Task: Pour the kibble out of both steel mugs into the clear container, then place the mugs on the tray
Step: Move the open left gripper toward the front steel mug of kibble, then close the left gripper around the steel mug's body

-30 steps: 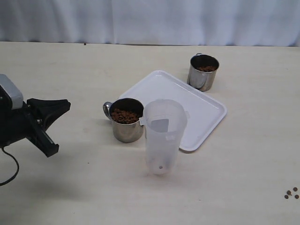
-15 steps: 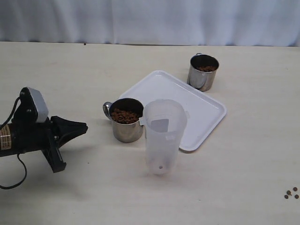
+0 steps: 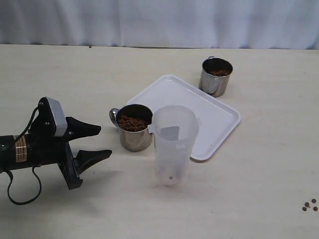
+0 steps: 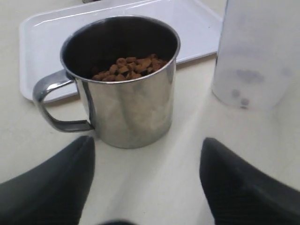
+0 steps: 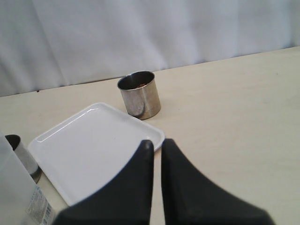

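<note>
1. My left claw [image 3: 105,141] is spread wide and holds nothing. It lies low over the table [image 3: 75,74], with its tips aimed at the near steel mug [image 3: 134,137] but apart from it.
2. That mug stands upright off the tray [image 3: 187,99], just beside the tray's edge. Its handle is turned toward my side, and kibble [image 3: 132,123] lies inside it.
3. The clear container [image 3: 173,144] stands upright just beside the mug, with only a pellet or two at its bottom.
4. The second steel mug [image 3: 216,77] stands on the table by the tray's far edge, also with kibble in it.
5. My right claw [image 5: 157,149] is pinched nearly together on nothing and hangs well above the table, away from the tray.
6. A few loose pellets [image 3: 310,204] lie well apart, on the table's right.
</note>
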### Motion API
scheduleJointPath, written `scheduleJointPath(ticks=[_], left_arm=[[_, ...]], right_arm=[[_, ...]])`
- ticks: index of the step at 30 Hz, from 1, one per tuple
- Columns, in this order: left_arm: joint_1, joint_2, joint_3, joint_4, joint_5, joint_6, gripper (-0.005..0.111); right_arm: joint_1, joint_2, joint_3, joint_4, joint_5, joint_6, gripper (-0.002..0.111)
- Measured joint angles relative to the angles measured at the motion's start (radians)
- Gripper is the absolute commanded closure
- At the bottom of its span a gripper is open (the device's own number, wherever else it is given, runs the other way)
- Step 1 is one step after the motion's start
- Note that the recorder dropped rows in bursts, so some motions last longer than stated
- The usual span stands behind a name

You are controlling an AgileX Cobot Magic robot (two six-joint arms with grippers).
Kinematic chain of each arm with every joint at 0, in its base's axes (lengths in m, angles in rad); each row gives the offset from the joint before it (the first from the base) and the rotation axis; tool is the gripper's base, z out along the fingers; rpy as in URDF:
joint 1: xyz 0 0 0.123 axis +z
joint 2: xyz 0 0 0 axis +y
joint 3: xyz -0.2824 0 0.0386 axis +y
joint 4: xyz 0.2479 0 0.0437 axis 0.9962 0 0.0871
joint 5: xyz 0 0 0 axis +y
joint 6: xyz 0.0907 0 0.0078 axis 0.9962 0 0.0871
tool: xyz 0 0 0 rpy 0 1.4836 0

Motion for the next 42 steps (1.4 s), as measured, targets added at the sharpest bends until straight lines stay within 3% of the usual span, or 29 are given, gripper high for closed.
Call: scheduleJointPath(ticks=[14,19,27,34,42], left_arm=[[-0.008,0.004,0.000,-0.007,-0.054,0.018,0.058],[-0.064,0.004,0.000,-0.012,-0.059,0.020,0.058],[-0.131,0.004,0.000,-0.180,-0.033,0.020,0.058],[-0.133,0.019,-0.004,-0.261,-0.029,0.020,0.058],[-0.133,0.121,-0.057,-0.211,-0.027,0.008,0.040]], right_arm=[[0.000,0.000,0.000,0.000,0.000,0.000,0.103],[0.000,0.000,0.000,0.000,0.000,0.000,0.103],[0.000,0.000,0.000,0.000,0.000,0.000,0.103],[0.000,0.000,0.000,0.000,0.000,0.000,0.103],[0.000,0.000,0.000,0.000,0.000,0.000,0.103]])
